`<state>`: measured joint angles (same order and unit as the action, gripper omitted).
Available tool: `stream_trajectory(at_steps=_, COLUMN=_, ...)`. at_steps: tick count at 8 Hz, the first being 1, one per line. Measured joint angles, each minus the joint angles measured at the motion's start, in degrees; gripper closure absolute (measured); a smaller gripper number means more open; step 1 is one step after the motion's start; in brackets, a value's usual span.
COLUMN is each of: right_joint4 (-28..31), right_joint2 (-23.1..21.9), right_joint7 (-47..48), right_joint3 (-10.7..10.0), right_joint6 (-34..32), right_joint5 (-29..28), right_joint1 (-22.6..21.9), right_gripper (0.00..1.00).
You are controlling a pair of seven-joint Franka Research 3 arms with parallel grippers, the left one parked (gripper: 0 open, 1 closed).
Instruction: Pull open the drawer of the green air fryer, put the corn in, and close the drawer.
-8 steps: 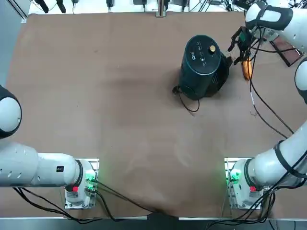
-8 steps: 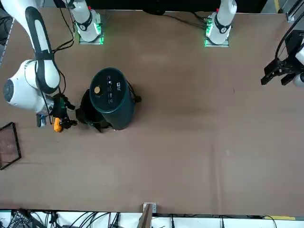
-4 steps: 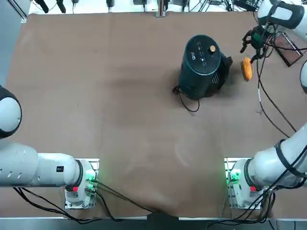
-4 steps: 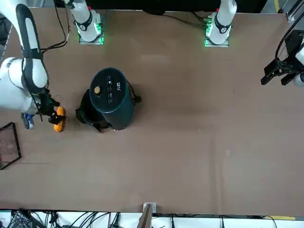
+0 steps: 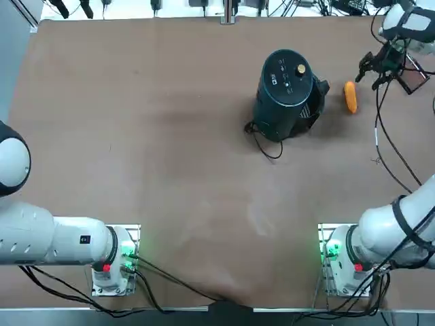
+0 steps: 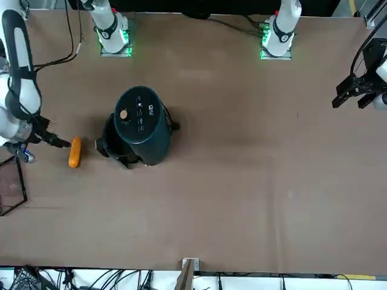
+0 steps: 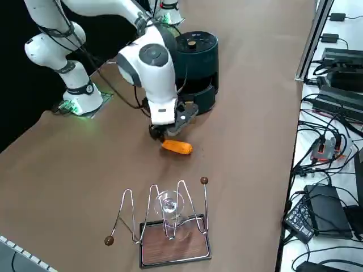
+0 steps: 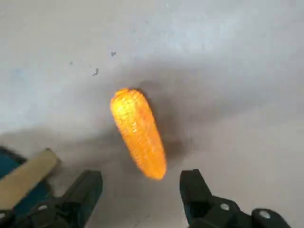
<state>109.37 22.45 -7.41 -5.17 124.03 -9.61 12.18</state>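
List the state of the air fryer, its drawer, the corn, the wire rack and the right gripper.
Air fryer: upright
Drawer: pulled open
Corn: lying on the table, ungripped
Wire rack: standing
Right gripper: open, empty, near the corn

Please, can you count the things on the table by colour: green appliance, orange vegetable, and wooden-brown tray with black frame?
Green: 1, the air fryer
Orange: 1, the corn
Brown: 1, the tray
Total: 3

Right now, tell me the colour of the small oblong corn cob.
Orange; clearest in the right wrist view.
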Motion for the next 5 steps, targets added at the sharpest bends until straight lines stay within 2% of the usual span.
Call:
stream_trajectory(at_steps=3, right_joint4=0.02, right_joint2=5.20, right_joint7=-10.18, right_joint3=0.66, right_joint6=5.59, right_joint5=1.41, right_joint1=-0.59, right_gripper=0.00)
stream_trajectory(at_steps=5, right_joint4=0.02, right_joint2=7.62, right_joint7=-13.17, right_joint3=0.83, right_joint6=7.88, right_joint5=1.50, right_joint1=-0.64, right_gripper=0.00)
